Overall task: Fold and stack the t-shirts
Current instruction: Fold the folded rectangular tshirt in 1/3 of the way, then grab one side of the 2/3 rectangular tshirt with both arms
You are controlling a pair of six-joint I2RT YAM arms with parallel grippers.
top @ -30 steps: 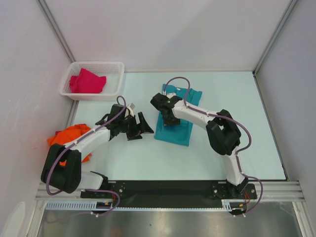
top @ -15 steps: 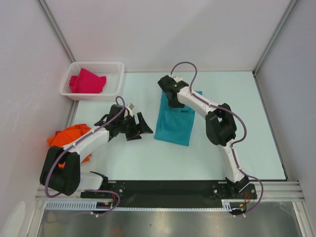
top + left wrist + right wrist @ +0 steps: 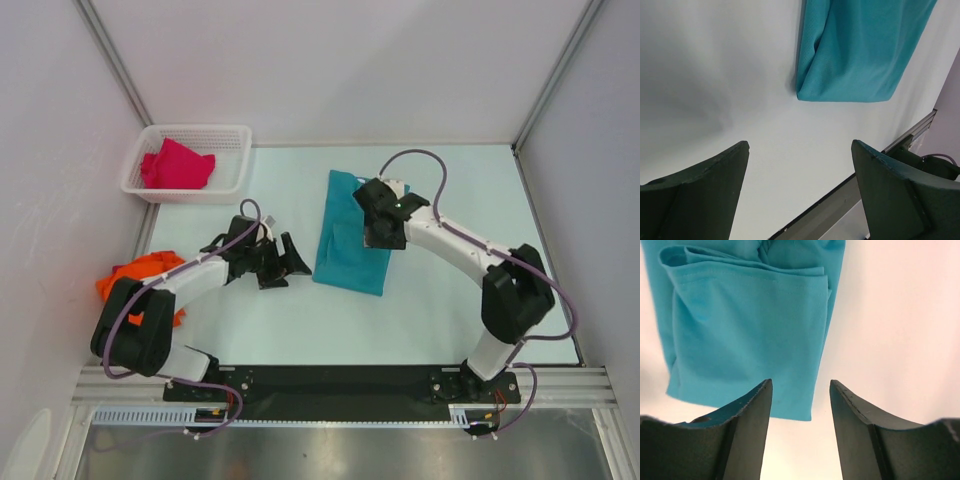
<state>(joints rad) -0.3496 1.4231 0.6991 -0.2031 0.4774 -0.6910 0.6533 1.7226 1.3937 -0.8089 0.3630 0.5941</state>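
Teal cloth: the teal t-shirt (image 3: 348,240) lies folded long and narrow at the middle of the table (image 3: 300,310). My right gripper (image 3: 800,385) hovers over its right edge, jaws apart and empty. My left gripper (image 3: 800,147) hangs near its near-left corner, also spread and empty. The cloth looks soft, light and floppy, so I judge a layered corner the best hold. The orange t-shirt (image 3: 140,280) lies crumpled far left. The magenta t-shirt (image 3: 178,165) sits in the white basket (image 3: 235,132).

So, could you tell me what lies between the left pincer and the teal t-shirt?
Just bare table between left pincer and teal t-shirt, clearest in the left wrist view.
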